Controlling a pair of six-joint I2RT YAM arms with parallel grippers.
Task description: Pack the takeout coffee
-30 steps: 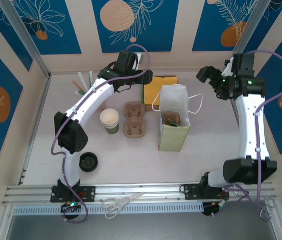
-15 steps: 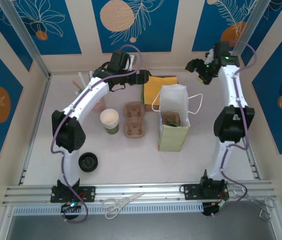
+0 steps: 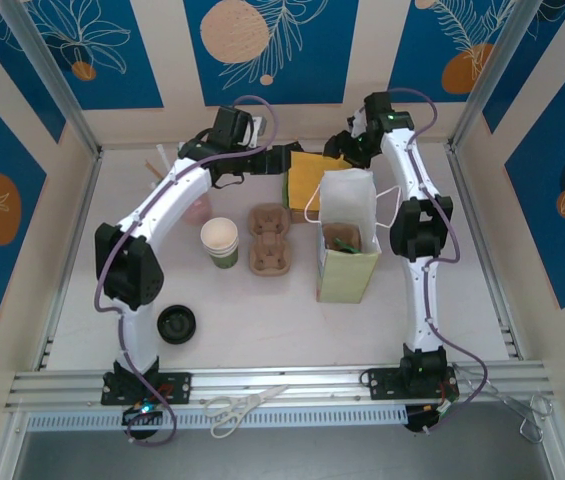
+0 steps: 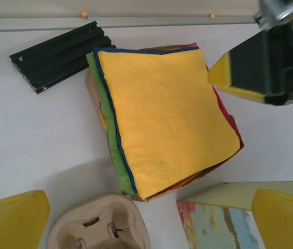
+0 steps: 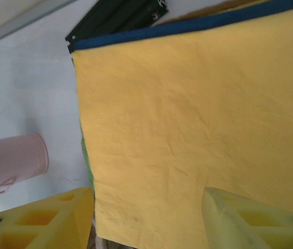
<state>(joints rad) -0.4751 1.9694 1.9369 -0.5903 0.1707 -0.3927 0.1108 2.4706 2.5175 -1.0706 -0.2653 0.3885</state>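
Takeout coffee [image 3: 341,240], hard to make out, seems to sit in the paper bag [image 3: 347,281]; left gripper [image 4: 146,210] spread wide, right gripper [image 5: 146,207] fingers apart, both over yellow napkins [image 4: 167,119].

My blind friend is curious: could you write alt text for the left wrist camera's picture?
A stack of sheets, yellow on top, lies on a table, with the right gripper above one edge. A black bar lies beyond it; a cardboard cup carrier and a paper bag sit nearer, between the yellow fingers of the open left gripper.
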